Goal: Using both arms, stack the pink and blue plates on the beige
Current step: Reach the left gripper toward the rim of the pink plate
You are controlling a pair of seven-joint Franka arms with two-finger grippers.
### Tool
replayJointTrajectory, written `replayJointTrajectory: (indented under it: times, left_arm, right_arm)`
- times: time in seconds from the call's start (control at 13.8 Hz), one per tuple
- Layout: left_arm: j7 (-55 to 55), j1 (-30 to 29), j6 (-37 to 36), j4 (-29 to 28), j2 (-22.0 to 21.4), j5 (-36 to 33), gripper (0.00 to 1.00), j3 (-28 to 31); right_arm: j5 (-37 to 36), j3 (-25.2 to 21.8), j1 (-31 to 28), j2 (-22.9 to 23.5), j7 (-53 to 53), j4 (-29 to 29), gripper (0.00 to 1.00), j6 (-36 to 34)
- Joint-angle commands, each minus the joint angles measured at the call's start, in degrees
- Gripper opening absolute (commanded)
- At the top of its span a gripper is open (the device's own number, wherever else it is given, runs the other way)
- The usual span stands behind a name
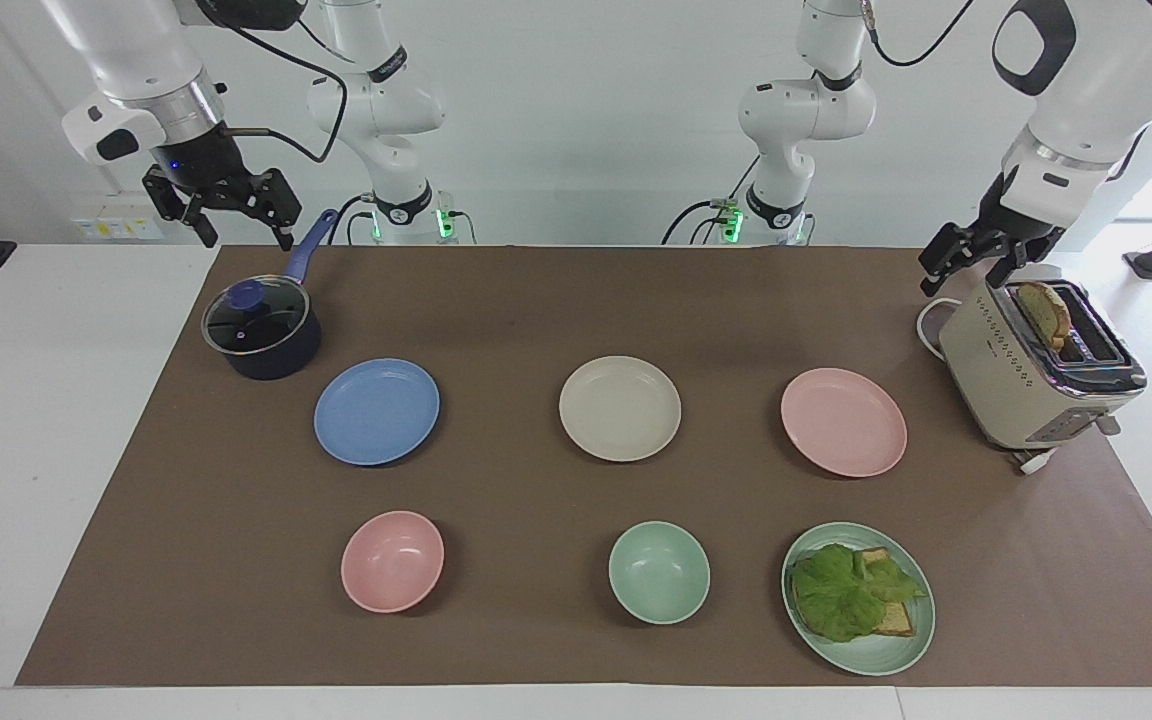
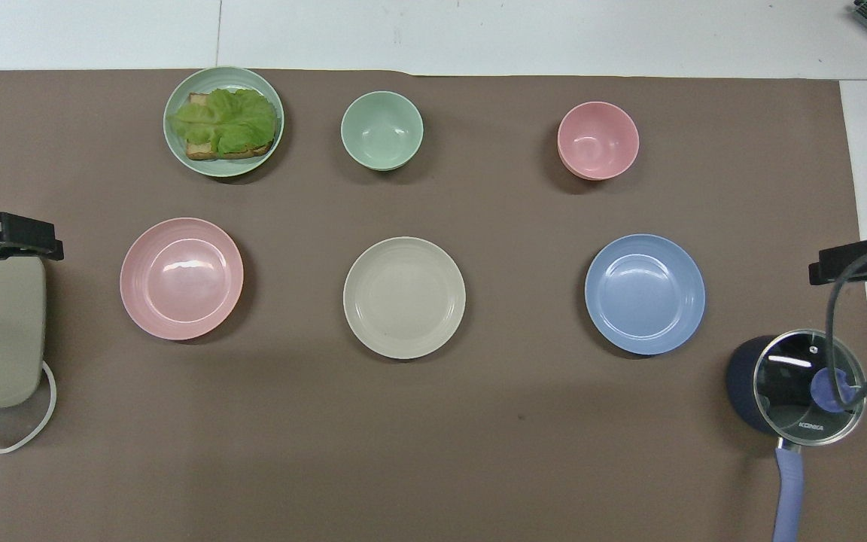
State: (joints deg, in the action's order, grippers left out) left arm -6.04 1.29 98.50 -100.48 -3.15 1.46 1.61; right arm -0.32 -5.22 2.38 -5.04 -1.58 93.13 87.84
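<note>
Three equal plates lie in a row on the brown mat. The beige plate (image 1: 620, 408) (image 2: 404, 297) is in the middle, the pink plate (image 1: 843, 421) (image 2: 181, 278) toward the left arm's end, and the blue plate (image 1: 376, 411) (image 2: 644, 293) toward the right arm's end. All three are bare and apart. My left gripper (image 1: 966, 275) (image 2: 4, 235) hangs open by the toaster's end farthest from the robots, holding nothing. My right gripper (image 1: 244, 235) (image 2: 855, 261) hangs open and empty near the saucepan, on the side away from its handle.
A lidded saucepan (image 1: 261, 330) stands beside the blue plate, a toaster (image 1: 1036, 365) with bread beside the pink plate. Farther from the robots lie a pink bowl (image 1: 392, 561), a green bowl (image 1: 658, 572) and a green plate (image 1: 876, 660) with lettuce and bread.
</note>
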Motion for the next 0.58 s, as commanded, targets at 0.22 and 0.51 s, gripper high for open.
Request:
replayJointTrajectory:
  times: [0.22, 0.51]
  left_arm:
    - [0.07, -1.55, 9.77, -9.28, 1.82, 0.03, 1.00, -0.11]
    - [0.15, -1.72, 14.25, -10.70, 7.26, 0.03, 1.00, -0.11]
  right_arm:
    - [1.37, 0.03, -0.71, -0.85, 1.06, 1.00, 1.00, -0.03]
    - [1.37, 0.03, -0.71, -0.85, 0.97, 1.00, 1.00, -0.03]
